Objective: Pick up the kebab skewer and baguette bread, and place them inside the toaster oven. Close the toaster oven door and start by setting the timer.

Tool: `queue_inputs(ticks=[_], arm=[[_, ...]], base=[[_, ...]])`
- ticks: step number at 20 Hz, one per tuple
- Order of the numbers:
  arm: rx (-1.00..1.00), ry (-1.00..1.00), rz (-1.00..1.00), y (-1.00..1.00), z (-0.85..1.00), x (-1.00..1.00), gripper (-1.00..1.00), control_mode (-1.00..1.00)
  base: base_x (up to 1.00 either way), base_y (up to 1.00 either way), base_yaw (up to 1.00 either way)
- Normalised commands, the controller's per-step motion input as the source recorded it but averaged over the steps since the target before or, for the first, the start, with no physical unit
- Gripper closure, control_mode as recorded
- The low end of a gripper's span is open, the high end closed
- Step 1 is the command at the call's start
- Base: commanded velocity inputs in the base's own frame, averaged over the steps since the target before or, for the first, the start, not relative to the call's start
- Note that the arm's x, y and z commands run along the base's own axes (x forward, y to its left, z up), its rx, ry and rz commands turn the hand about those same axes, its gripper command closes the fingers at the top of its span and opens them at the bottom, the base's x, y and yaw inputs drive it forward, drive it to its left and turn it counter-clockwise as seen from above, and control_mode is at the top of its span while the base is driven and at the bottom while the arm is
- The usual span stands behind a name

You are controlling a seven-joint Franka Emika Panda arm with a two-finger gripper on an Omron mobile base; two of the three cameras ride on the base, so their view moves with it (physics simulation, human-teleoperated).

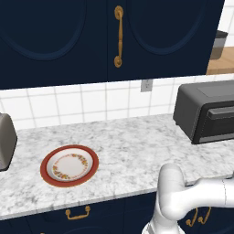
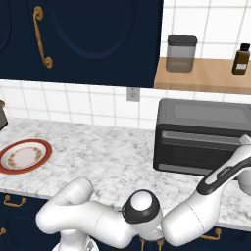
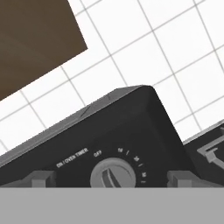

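- Toaster oven [image 2: 203, 142], dark grey and boxy, stands toward the right end of the marble bench [image 1: 132, 151], its back near the tiled wall; its door [image 2: 196, 147] is shut.
- Pincer [image 3: 107, 178] is released, its two dark fingers [image 3: 41, 178] spread wide either side of the round timer knob [image 3: 113, 174] on the oven's control panel, gripping nothing.
- Red-rimmed plate [image 1: 69, 165] lies near the bench's front edge toward the left end, well apart from the oven; nothing on it.
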Motion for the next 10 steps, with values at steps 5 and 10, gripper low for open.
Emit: queue_inputs(ticks=[5, 10], arm=[[0.0, 0.0, 0.0, 0.0, 0.0, 0.04, -1.0, -1.0], [0.0, 0.0, 0.0, 0.0, 0.0, 0.0, 1.0, -1.0]], base=[[0.0, 0.0, 0.0], [0.0, 0.0, 0.0]])
